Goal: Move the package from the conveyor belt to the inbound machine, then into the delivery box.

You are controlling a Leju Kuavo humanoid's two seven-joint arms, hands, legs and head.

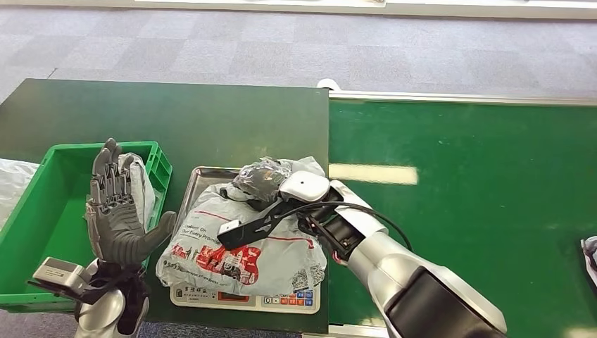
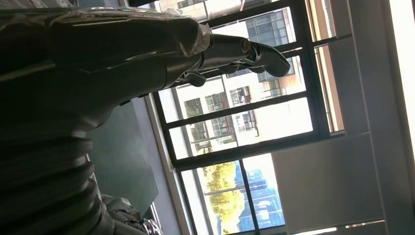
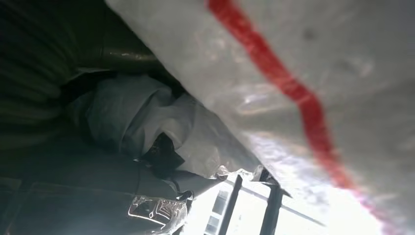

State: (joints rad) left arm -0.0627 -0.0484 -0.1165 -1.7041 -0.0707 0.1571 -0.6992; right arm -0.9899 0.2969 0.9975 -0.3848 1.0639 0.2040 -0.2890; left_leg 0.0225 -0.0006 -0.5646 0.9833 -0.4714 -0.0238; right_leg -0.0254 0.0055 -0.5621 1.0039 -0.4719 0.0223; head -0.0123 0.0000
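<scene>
From the head view, you have the package, a white plastic mailer with red print, lying on the inbound machine, a flat scale with a metal tray on the dark tabletop. So the first leg looks done; the move into the delivery box, the green bin just left of the scale, is left. Your right hand sits on the package's far end, its fingers buried in crumpled plastic, so you cannot tell whether they grip. Your left hand is raised over the box's near corner, fingers spread and holding nothing; it stands between package and box. The green conveyor belt lies to the right, with another parcel at its edge.

The left wrist view shows the left hand's straight fingers against windows.

The right wrist view shows the package's film pressed close.
</scene>
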